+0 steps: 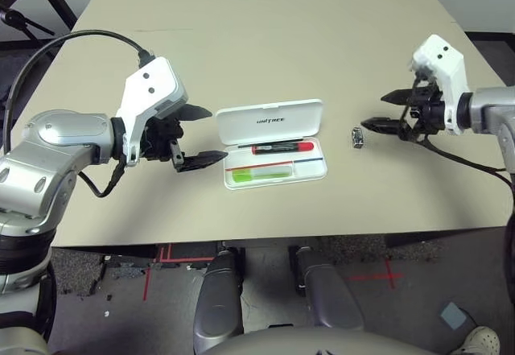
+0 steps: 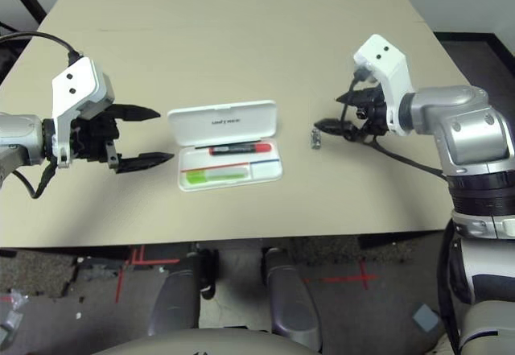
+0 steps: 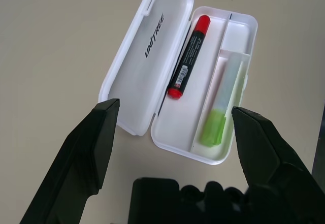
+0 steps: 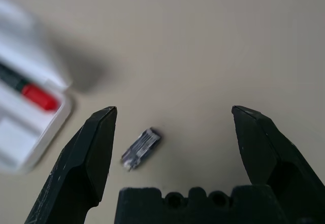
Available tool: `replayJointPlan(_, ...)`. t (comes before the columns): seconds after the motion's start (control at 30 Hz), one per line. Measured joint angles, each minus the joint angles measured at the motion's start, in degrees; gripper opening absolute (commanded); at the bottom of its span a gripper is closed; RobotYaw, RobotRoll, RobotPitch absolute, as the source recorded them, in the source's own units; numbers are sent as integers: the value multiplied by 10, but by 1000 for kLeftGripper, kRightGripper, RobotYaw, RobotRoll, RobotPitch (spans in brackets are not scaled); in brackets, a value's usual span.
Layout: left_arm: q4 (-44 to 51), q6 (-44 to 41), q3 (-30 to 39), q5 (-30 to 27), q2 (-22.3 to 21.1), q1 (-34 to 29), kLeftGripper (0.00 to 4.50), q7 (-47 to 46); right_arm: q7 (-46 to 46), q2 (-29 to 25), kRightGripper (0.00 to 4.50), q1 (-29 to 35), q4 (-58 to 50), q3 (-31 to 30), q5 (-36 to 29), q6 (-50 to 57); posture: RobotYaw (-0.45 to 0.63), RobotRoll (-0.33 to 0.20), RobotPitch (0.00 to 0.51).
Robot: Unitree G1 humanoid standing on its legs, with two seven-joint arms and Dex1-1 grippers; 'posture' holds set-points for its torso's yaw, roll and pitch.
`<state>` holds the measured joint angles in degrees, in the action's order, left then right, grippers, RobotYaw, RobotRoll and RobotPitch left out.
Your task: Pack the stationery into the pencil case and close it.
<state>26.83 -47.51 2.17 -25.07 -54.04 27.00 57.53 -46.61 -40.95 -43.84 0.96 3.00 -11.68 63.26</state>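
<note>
Between my right jaws [image 1: 381,110], at the right of the head view, nothing is gripped: they stand spread wide and empty, tips aimed at the tiny silver-and-black metal piece [image 1: 358,137] lying loose on the beige counter [image 1: 265,41] just beside them. My left jaws [image 1: 198,138], at centre left, are likewise released and bare, hovering just beside the flat white plastic pencil case [image 1: 278,171], whose hinged lid [image 1: 269,120] lies open. Inside it the black marker with red cap [image 1: 282,148] and the lime-green highlighter [image 1: 260,175] already rest. I judge the metal piece is next: I should straddle it squarely, come down low, pinch gently so it doesn't skid, then drop it into the tray's free corner.
</note>
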Motion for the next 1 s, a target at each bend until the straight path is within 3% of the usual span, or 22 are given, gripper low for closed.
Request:
replayJointPlan(0.17,-8,8,-12,0,7,10,4452,-5,87,49,4500,1,-5,24,-1,86,-99,0,211)
replayJointPlan(0.4,-8,13,-19,1,10,13,4452,-12,162,125,4500,52,-34,20,-4,134,-90,0,208)
replayJointPlan(0.7,-8,13,-25,2,10,13,4452,-16,192,133,4500,66,-44,-6,-7,127,-83,0,210)
replayJointPlan(0.83,-8,13,-28,2,10,13,4500,-18,197,130,3591,70,-43,-15,-6,115,-83,0,210)
replayJointPlan(1.0,-8,13,-29,2,10,15,4500,-21,194,126,1632,70,-41,-23,-11,107,-81,0,210)
